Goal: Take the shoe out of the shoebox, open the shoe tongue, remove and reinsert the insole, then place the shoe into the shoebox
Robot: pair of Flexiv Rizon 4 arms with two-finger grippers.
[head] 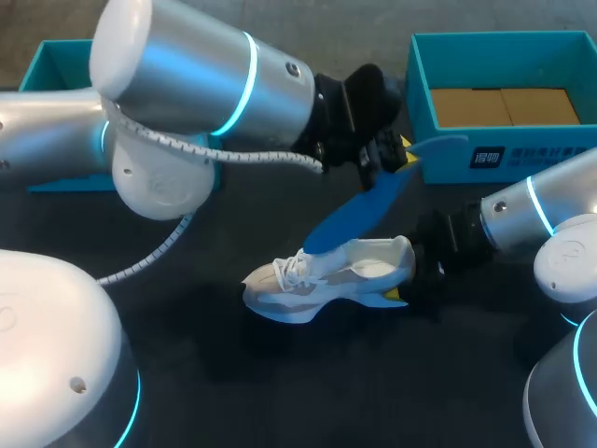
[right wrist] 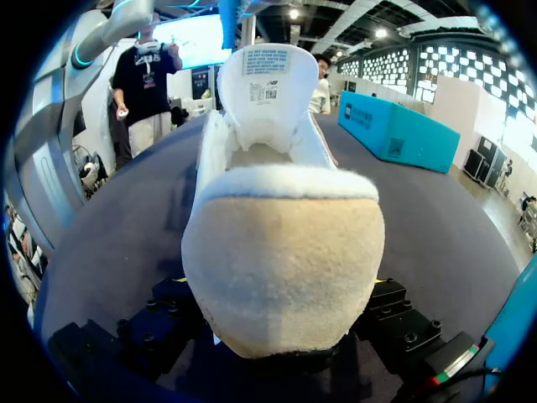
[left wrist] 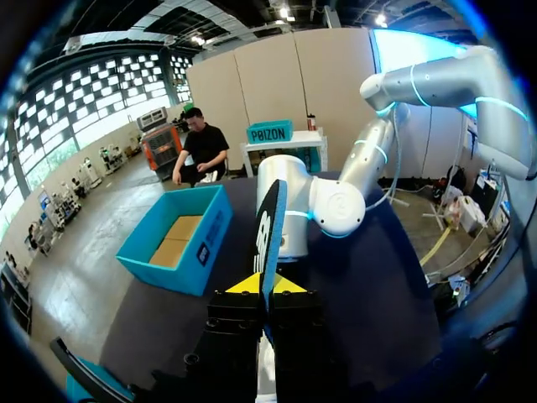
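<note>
Left gripper (left wrist: 267, 287) pinches the blue insole (head: 359, 215) above the shoe (head: 326, 275), shoebox (head: 424, 103) edge just beside. Right gripper (head: 403, 280) clamps the heel, dark table (head: 280, 392) all around.

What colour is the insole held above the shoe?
The insole is blue, clearest in the head view.

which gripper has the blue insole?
The left gripper, shut on the blue insole that slants up from the white shoe. The right gripper is at the shoe's heel.
</note>
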